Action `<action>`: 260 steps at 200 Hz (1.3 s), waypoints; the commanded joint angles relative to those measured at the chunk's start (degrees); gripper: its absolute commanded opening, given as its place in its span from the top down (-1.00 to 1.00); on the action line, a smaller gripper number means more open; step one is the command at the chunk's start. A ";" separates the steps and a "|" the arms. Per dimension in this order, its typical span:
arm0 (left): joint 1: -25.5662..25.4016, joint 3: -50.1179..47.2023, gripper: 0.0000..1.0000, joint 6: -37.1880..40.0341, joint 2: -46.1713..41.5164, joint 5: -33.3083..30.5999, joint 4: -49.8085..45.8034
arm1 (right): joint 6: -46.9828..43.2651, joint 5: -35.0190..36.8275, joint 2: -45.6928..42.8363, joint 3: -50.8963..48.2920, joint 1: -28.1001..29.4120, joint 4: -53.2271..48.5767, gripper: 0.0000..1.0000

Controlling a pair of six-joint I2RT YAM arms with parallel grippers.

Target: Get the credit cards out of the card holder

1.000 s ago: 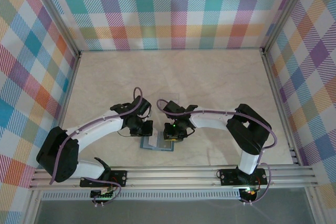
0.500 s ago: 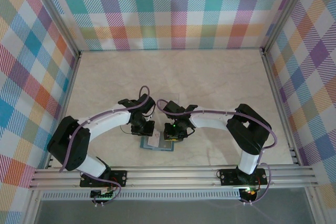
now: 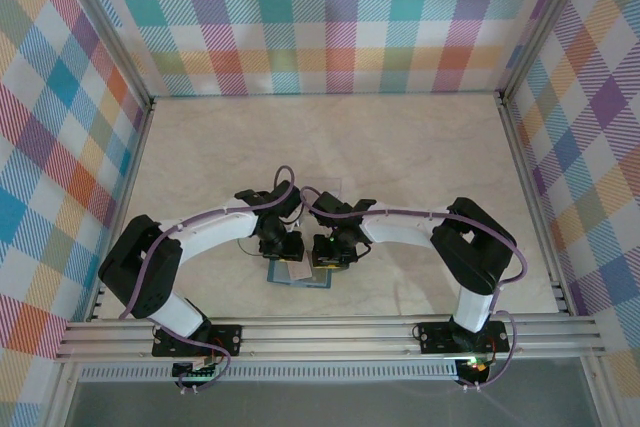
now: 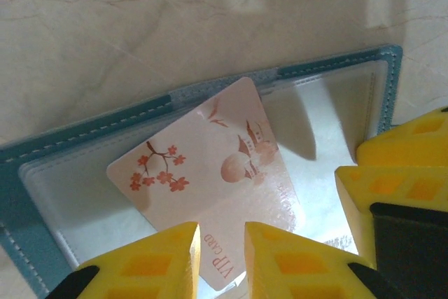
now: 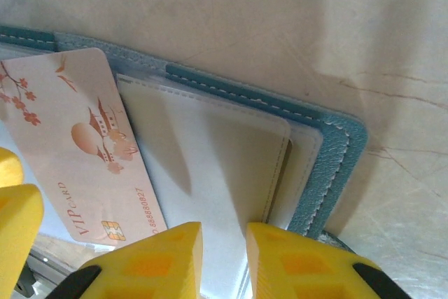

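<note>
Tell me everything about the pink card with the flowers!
The pink card is thin, glossy and round-cornered, printed with a blossom twig, a tower and the words VIP CARD. It lies slanted on the clear sleeves of the open teal card holder. The tips of the left gripper sit either side of its near end; whether they touch is unclear.

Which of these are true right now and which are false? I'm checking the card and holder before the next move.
1. The card holder lies open on the table. True.
2. The card is pushed fully into a sleeve. False: most of it lies bare and askew across the clear sleeves.
3. The card carries a blossom print and the words VIP card. True.
4. The card holder is red. False: it is teal-blue.
5. The left gripper is far from the card. False: its yellow fingers sit right at the card's VIP end.
</note>
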 commanded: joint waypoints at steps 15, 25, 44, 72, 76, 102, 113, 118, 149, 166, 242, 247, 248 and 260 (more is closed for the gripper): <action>-0.36 -0.60 0.40 -2.82 -2.64 -3.73 0.09 | -1.28 0.87 1.57 0.46 0.32 -2.66 0.47; -0.27 -1.49 0.31 -3.60 -3.56 -3.63 1.16 | -1.24 0.87 1.48 0.46 0.32 -2.66 0.47; 0.42 -3.33 0.23 -5.03 -4.90 -2.12 3.61 | -1.11 0.91 1.31 0.46 0.32 -2.73 0.45; 1.68 -5.39 0.23 -6.38 -6.42 0.27 6.22 | -0.58 2.00 -0.76 0.21 0.32 -3.10 0.44; 1.78 -5.57 0.23 -6.44 -6.68 0.57 6.42 | -0.56 2.17 -1.10 0.20 0.28 -3.10 0.44; 2.85 -6.62 0.23 -6.92 -8.36 1.43 7.05 | -0.52 1.85 -2.58 0.79 0.32 -3.43 0.44; 3.19 -6.78 0.23 -6.97 -9.05 1.15 6.83 | -0.57 1.58 -2.57 1.32 0.43 -3.66 0.43; 3.39 -6.89 0.23 -6.89 -9.33 1.03 6.66 | -0.58 1.53 -2.57 1.58 0.49 -3.74 0.44; 4.32 -6.91 0.23 -6.26 -10.97 -1.48 4.44 | -0.76 0.81 -2.15 3.16 0.82 -3.63 0.43; 4.99 -7.12 0.23 -5.70 -11.89 -2.95 3.01 | -0.84 0.45 -1.87 4.04 0.98 -3.70 0.43; 12.06 -13.15 0.28 -4.95 -15.55 1.97 5.51 | -1.02 -3.30 2.37 6.77 0.94 0.02 0.23; 12.57 -13.59 0.30 -4.86 -15.83 2.53 5.80 | -1.06 -3.42 2.72 6.95 0.99 0.02 0.23; 12.68 -13.68 0.30 -4.82 -15.89 2.63 5.82 | -1.04 -3.47 2.76 7.00 1.01 0.04 0.24; 14.01 -14.73 0.32 -4.81 -16.30 3.82 6.55 | -1.11 -3.68 3.45 7.23 1.00 0.15 0.25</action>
